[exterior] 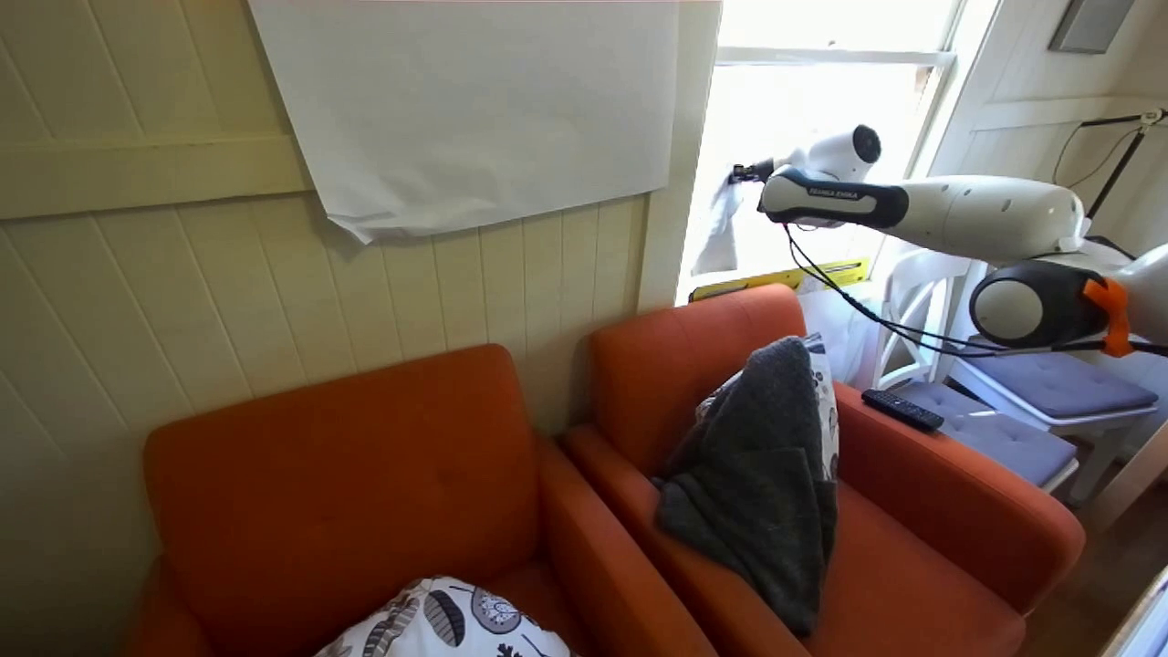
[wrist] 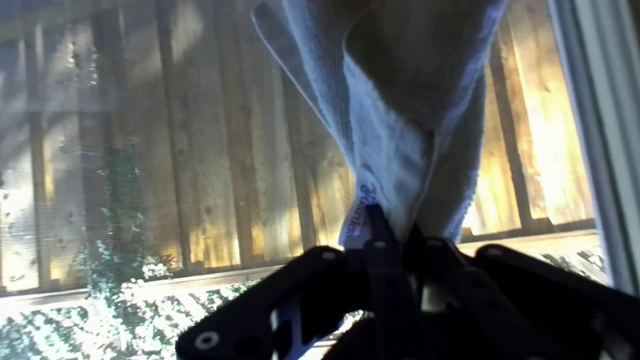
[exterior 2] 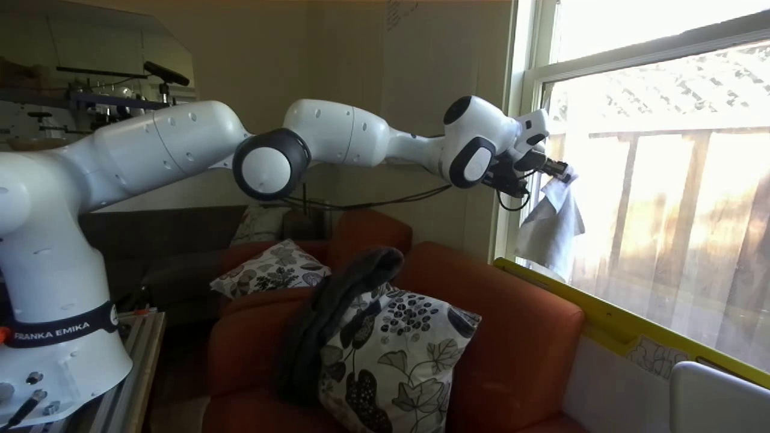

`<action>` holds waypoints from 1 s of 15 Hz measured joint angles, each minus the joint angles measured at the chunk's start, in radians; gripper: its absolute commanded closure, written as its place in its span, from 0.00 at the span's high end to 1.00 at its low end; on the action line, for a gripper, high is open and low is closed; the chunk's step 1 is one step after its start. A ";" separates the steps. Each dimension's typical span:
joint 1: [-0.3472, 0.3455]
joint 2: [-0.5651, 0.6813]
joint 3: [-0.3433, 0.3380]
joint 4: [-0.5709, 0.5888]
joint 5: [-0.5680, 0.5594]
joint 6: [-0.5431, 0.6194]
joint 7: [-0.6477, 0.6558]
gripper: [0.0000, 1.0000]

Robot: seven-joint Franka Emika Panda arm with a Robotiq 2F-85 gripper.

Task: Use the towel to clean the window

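Beyond the gripper point(exterior 2: 566, 173) stands the window point(exterior: 812, 100), a wooden fence point(exterior 2: 668, 192) showing through it. Lower than the gripper sit orange armchairs point(exterior: 356, 456), one bearing a dark blanket point(exterior: 757, 474) against a patterned cushion point(exterior 2: 400, 361). The gripper is clamped, fingertips point(wrist: 377, 220) together, on the pale towel point(exterior 2: 553, 222), which hangs beneath it, a printed label point(wrist: 356, 220) just beside the grip; whether the towel touches the window, I cannot tell.

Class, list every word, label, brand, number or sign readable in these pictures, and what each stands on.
"FRANKA EMIKA": dark band around the robot's base.
"FRANKA EMIKA": dark panel on the arm, slightly blurred.
Tag on the towel: lettering too blurred to read.
White wall sheet: faint marks, too small to read.
Remote: any markings too small to read.
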State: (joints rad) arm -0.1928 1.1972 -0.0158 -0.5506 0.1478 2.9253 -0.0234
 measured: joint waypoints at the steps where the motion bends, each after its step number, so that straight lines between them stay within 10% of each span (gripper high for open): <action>1: 0.007 0.002 -0.067 0.000 -0.015 -0.002 0.038 0.02; 4: 0.029 0.003 -0.214 0.006 -0.026 0.027 0.144 0.02; 7: 0.036 0.002 -0.221 0.018 -0.020 0.093 0.194 0.02; 15: 0.011 -0.003 0.267 0.062 0.045 0.005 -0.167 0.02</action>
State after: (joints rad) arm -0.1823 1.1944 0.2513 -0.4887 0.1926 2.9301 -0.1901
